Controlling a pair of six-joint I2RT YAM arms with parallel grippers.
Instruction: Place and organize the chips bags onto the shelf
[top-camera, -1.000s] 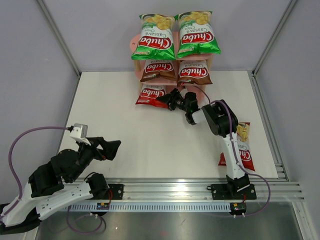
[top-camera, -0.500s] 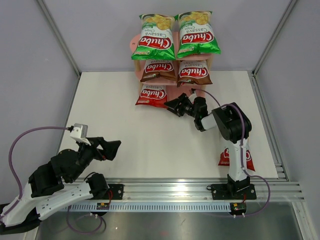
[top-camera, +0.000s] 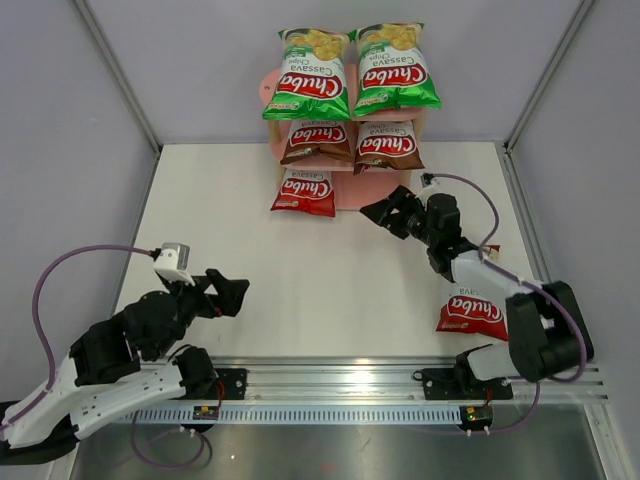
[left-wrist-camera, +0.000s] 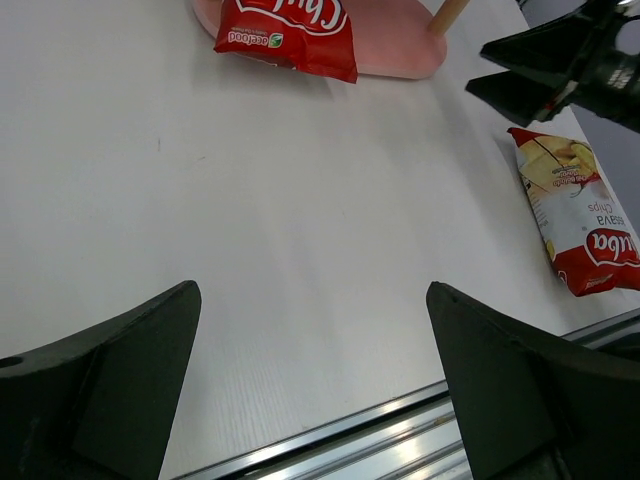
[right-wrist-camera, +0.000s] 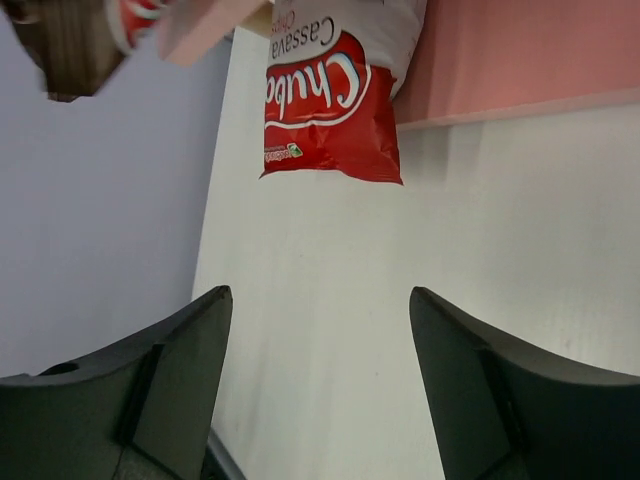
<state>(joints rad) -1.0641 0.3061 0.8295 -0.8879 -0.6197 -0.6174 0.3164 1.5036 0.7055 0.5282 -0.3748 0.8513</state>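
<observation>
Top external: red bag (top-camera: 470, 318) not yet on shelf (top-camera: 375, 190)

Bag lies flat, lower right of frame. Looks light, puffy, glossy-slick, chips fragile, so pinch the crimped end seam, I'd say. Shelf, top centre, shows a bare bottom-right spot. Right gripper (top-camera: 380, 207) hovers just beside it, jaws apart, empty; left gripper (top-camera: 240, 296), lower left, spread wide, empty.

Left arm (top-camera: 120, 350) low and folded, jaws wide apart; right arm (top-camera: 480, 270) stretched forward, jaws apart, empty.

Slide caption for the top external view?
Right gripper open beside the pink shelf; one red chips bag lies on the table.
</observation>
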